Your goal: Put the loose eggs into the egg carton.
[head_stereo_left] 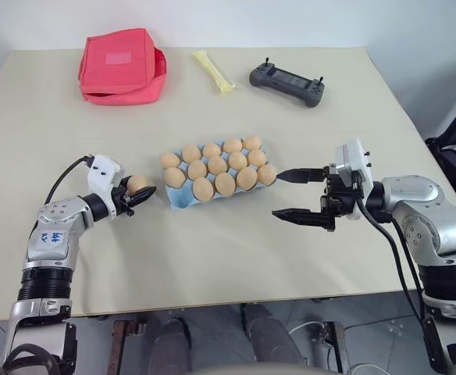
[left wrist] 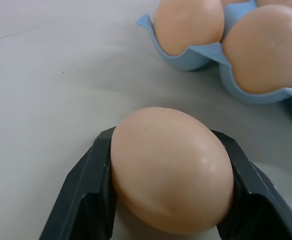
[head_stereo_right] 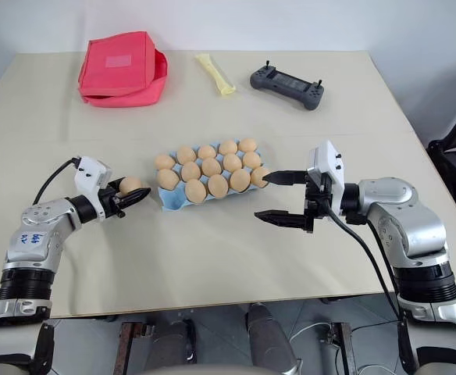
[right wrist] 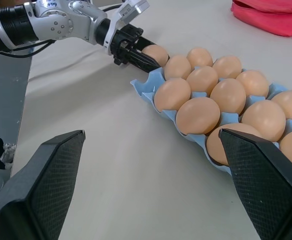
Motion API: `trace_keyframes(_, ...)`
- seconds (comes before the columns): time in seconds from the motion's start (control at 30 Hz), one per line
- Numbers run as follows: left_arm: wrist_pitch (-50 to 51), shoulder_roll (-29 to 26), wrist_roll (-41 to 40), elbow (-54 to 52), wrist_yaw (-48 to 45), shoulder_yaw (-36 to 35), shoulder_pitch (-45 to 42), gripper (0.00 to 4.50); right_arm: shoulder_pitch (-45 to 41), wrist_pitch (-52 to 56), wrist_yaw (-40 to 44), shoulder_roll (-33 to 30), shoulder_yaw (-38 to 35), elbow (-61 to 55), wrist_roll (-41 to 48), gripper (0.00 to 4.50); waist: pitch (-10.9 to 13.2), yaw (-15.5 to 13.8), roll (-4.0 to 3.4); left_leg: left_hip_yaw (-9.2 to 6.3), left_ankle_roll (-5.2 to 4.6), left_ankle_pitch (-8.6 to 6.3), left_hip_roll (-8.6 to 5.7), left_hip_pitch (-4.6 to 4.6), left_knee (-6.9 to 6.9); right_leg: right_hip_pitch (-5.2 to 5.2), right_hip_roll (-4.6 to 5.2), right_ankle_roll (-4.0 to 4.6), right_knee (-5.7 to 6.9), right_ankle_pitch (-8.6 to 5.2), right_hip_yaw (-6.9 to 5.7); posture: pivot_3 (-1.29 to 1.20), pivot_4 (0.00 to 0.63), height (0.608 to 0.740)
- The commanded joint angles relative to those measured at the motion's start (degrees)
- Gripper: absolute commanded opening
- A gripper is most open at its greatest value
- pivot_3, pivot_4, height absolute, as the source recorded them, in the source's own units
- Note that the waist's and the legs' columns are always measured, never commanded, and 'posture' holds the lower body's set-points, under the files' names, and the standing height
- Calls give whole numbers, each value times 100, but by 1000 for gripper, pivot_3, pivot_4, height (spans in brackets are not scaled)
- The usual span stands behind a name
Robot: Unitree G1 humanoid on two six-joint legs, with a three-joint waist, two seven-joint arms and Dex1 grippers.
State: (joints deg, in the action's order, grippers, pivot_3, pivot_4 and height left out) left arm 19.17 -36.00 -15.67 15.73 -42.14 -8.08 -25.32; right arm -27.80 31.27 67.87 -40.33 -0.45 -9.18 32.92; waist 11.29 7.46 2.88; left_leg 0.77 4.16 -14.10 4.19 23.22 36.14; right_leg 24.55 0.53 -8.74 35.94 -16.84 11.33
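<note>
The carton (head_stereo_left: 216, 178) looks nearly full. The left gripper (head_stereo_left: 140, 191) pinches one egg (head_stereo_left: 137, 184) beside it, not yet placed. The right gripper (head_stereo_left: 300, 194) is spread, empty.

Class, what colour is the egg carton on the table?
Light blue; the egg carton shows best in the right wrist view.

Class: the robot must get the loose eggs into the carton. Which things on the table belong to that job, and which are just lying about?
Job:
- egg gripped in left tool
- blue egg carton

Lying about:
- red pouch
- yellow strip
- dark handheld controller
</note>
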Motion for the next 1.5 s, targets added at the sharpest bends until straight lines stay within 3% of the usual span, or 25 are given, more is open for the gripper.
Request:
trace_keyframes(0.03,133,-61,-477,-868,-254,-276,51,2002,70,0,-44,-153,-280,-279,142,4500,0,-3,0,0,0,0,0,1,-1,1,0,0,-1,0,0,0,150,740)
trace_keyframes(0.23,951,-82,-1004,-1941,-445,-146,109,2002,129,0,-127,-163,-281,-330,176,4500,0,-55,0,0,0,0,0,0,2,0,0,-1,1,0,0,0,150,740)
trace_keyframes(0.8,485,291,-530,-1277,-545,602,-308,2002,221,14,-348,-150,-286,-426,219,4500,0,-119,0,0,-2,2,0,-1,6,-2,0,-2,0,1,1,0,150,740)
trace_keyframes(1.07,567,315,-689,-1337,-541,394,-533,4469,203,5,-352,-236,-334,-394,234,4500,0,-119,0,1,-3,2,-1,-1,15,-4,0,-3,1,2,2,0,150,740)
trace_keyframes(1.33,553,257,-1180,-1674,-330,-458,-552,4469,166,-31,-336,-273,-355,-303,203,4500,0,-121,0,0,-3,2,-1,0,9,-3,0,-4,0,2,2,0,150,740)
trace_keyframes(1.5,517,-201,-1543,-1660,-891,-1034,-4,4469,230,-115,-282,-344,-464,-138,138,4500,0,-95,-2,3,-3,2,-1,-3,5,-2,0,-3,0,2,3,0,150,740)
